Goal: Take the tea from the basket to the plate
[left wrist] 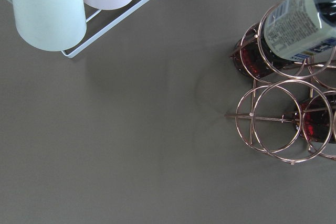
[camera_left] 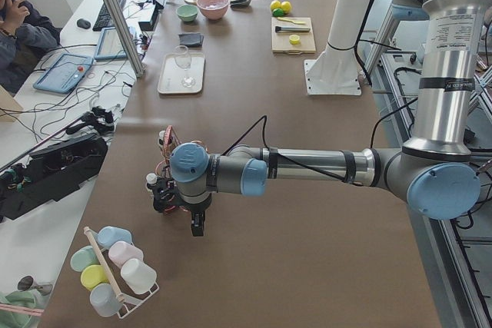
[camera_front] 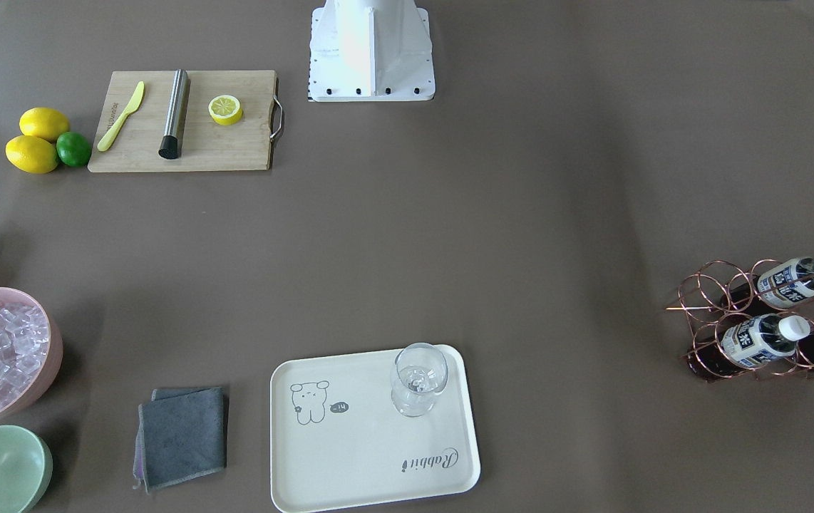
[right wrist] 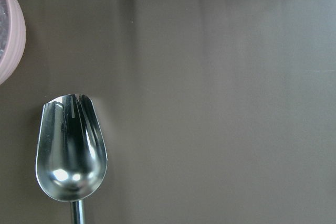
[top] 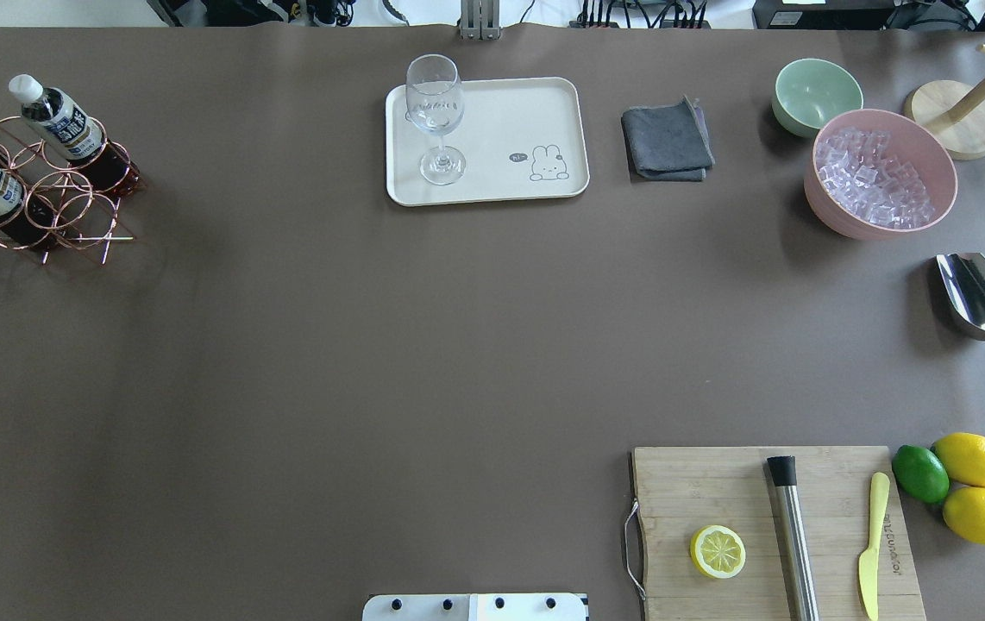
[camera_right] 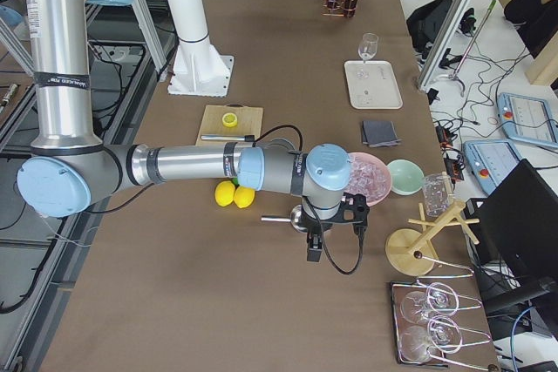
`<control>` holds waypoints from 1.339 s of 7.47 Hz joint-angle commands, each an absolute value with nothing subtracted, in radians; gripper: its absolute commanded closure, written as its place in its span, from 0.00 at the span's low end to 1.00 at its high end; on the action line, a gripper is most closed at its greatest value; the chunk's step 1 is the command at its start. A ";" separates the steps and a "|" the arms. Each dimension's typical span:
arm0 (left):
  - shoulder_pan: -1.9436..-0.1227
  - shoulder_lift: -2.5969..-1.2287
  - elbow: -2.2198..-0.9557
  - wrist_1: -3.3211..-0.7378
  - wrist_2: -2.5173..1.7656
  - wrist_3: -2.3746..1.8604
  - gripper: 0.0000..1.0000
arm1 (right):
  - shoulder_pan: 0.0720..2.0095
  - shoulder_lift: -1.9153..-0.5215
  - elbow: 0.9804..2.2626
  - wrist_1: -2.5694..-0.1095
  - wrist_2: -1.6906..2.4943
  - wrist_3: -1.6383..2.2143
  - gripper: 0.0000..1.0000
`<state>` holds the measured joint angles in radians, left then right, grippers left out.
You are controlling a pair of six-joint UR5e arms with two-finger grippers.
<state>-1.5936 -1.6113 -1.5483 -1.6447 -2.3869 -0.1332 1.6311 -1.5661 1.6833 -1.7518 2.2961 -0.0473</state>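
Whether the left gripper (camera_left: 187, 207) is wide or narrow I cannot tell (only the side view catches it). It hangs just beside the basket (camera_front: 742, 313), touching nothing visible. The same goes for the right gripper (camera_right: 327, 219), near the scoop (right wrist: 71, 148). Three tea bottles (camera_front: 763, 340) lie in the basket, well apart from the plate (camera_front: 371, 456), which carries a wine glass (camera_front: 418, 377). The left wrist view shows pale cups (left wrist: 47, 6) near the basket; the overhead view does not.

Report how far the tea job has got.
Done: nothing yet. All three tea bottles sit in the wire rack, and the tray holds only a glass. In hand: the left tool hangs near the rack with no bottle in it. Left: grasp a bottle, lift it out and set it on the tray.
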 commanded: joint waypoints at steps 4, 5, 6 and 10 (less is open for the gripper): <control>-1.575 -1.611 -1.555 -1.644 -2.381 -0.126 0.01 | 1.597 -1.566 1.699 -1.752 2.287 -0.046 0.00; -1.575 -1.612 -1.554 -1.644 -2.369 -0.124 0.01 | 1.597 -1.574 1.701 -1.752 2.287 -0.046 0.00; -1.575 -1.615 -1.560 -1.643 -2.370 -0.105 0.01 | 1.597 -1.574 1.701 -1.752 2.289 -0.046 0.00; -1.574 -1.617 -1.560 -1.643 -2.367 0.170 0.02 | 1.594 -1.574 1.701 -1.752 2.290 -0.048 0.00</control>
<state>-1.5741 -1.6144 -1.5523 -1.6423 -2.3690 0.0495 1.5958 -1.5738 1.7008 -1.7518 2.2881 -0.0461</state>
